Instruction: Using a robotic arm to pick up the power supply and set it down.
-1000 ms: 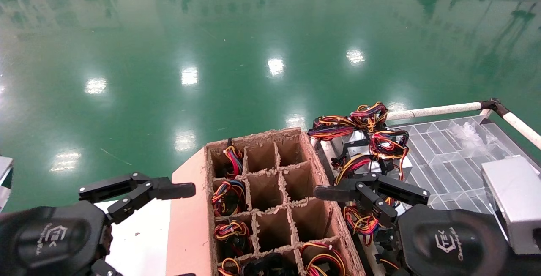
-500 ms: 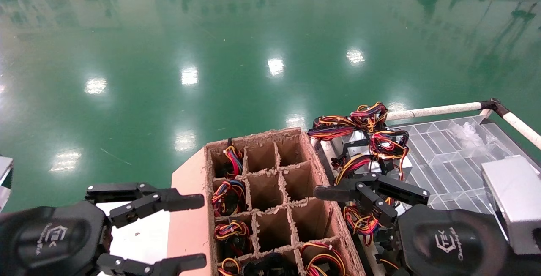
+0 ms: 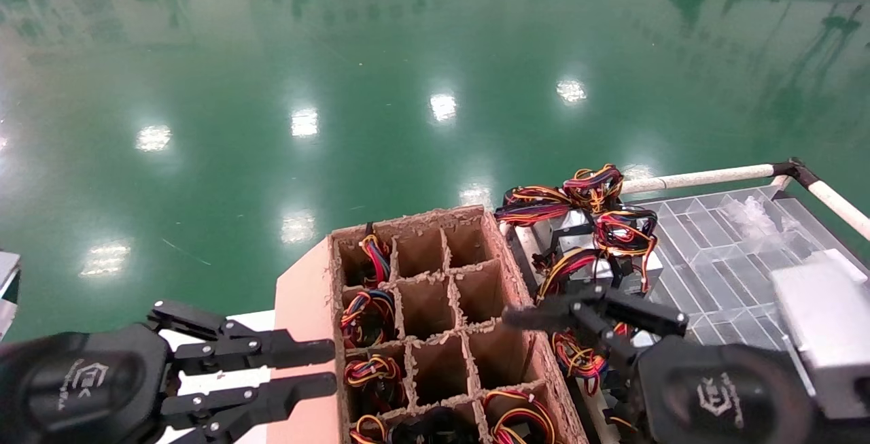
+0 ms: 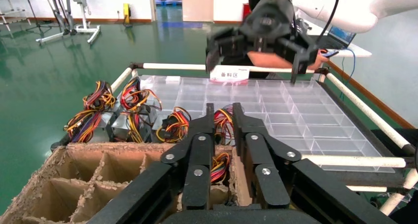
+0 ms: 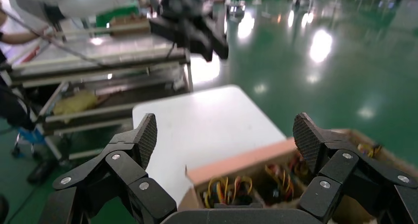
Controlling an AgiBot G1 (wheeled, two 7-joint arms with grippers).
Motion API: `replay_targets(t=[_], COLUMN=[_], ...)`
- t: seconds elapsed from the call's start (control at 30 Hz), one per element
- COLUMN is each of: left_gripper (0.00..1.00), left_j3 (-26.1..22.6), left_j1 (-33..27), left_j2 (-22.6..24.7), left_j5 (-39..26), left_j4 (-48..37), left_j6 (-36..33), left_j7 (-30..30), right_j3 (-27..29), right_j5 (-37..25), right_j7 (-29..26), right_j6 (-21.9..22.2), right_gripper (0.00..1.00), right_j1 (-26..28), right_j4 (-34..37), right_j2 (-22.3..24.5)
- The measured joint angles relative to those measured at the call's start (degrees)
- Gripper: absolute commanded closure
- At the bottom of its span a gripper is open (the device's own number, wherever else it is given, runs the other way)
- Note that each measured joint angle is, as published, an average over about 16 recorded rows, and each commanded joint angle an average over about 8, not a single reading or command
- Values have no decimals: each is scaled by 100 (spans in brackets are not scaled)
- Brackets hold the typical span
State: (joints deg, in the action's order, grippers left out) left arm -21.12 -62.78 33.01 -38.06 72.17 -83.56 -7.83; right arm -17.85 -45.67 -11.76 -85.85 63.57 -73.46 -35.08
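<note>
1. Glossy green factory floor (image 3: 380, 77) spreads behind my work area, mirroring the ceiling lights.
2. My right hand (image 3: 595, 311), on the black arm with the silver-grey boxy wrist segment (image 3: 819, 335), hovers with its two long linkage fingers spread wide apart and nothing between them. It hangs over the gap between the divider box and the clear tray.
3. My left hand (image 3: 329, 370) reaches in from the left beside the box's left wall. Its two black fingers lie nearly parallel with only a narrow gap, and they grip nothing.
4. Just beyond my right hand lies the small grey metal power supply (image 3: 601, 268), trailing coiled red, yellow, orange and black wires. It sits among others like it at the far-left corner of the tray, close to the box's right wall. I am not touching it.
5. Between my hands stands the brown cardboard divider box (image 3: 435, 281), an open grid of cells. Several cells on its left column and near edge hold wire bundles (image 3: 367, 315); the middle ones I see are bare.
6. Right of that, the clear plastic compartment tray (image 3: 720, 240) sits inside a frame of white tubes (image 3: 700, 177).
7. A white counter (image 3: 224, 379) shows beneath my left hand.
</note>
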Motion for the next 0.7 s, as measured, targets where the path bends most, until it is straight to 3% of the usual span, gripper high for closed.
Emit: replay_targets(t=[0.6, 0.63, 0.7], left_gripper=[99, 94, 72], left_j3=[-1, -1, -1], left_j1=[-1, -1, -1], left_j2=[0, 0, 0], left_j5=[0, 0, 0], left_j4=[-1, -1, -1], left_j6=[0, 0, 0], left_j7=[0, 0, 1], right_j3=[-1219, -1281, -1385], right_j5=[-2162, -2268, -2444], right_j7=[-581, -582, -571], right_j6=[-308, -311, -299], right_gripper=[0, 0, 0], right_j1=[1265, 1317, 1404], right_j4=[503, 547, 640], right_j2=[-534, -573, -651])
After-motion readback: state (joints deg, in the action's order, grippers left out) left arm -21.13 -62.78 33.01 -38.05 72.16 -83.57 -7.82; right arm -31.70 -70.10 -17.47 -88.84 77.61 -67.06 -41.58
